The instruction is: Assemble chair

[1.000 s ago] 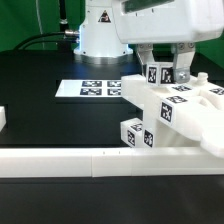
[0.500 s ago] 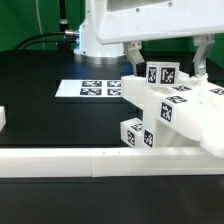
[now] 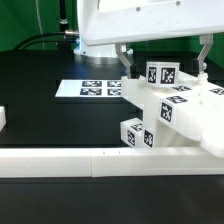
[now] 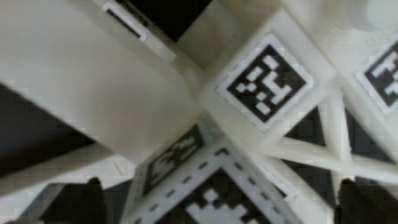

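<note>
In the exterior view the chair (image 3: 178, 112) sits on the bench (image 3: 40, 70) at that view's right, behind the border rail (image 3: 60, 160), jaws spread wide above it gripping nothing; the wrist view shows its tagged braces (image 4: 267, 85) close up.

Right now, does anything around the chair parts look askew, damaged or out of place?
Nothing stands out. The chair parts sit in one cluster at the exterior view's right, by the border rail, with no broken piece visible. The gripper hangs open above them, holding nothing. The marker board lies flat.
</note>
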Tool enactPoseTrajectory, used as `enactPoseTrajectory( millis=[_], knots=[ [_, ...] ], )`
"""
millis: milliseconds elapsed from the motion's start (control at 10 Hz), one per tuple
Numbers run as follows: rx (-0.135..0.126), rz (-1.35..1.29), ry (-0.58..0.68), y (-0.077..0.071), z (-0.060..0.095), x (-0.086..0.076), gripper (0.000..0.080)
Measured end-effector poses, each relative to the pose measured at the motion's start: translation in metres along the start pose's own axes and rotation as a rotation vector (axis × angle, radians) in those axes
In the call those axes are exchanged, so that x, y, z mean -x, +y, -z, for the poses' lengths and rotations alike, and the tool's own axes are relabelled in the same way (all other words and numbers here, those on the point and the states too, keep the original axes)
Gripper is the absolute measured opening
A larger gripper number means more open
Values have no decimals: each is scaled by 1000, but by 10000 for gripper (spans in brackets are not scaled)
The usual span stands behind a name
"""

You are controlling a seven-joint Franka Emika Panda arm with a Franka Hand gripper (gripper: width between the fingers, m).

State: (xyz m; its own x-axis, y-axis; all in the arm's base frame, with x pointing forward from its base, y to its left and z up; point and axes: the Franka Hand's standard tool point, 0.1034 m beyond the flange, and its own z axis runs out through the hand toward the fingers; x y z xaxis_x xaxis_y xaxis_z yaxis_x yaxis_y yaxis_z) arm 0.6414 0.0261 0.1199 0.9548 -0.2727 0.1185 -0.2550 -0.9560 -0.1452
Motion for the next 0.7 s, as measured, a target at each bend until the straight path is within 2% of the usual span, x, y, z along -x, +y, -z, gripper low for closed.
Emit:
enactPoseTrajectory(
  millis=[100, 300, 700],
  knots=[
    [26, 139, -17, 4, 1, 1, 649],
    [49, 343, -20, 6, 2, -1, 649],
    [48, 375, -50, 1, 1, 0, 649]
  ],
)
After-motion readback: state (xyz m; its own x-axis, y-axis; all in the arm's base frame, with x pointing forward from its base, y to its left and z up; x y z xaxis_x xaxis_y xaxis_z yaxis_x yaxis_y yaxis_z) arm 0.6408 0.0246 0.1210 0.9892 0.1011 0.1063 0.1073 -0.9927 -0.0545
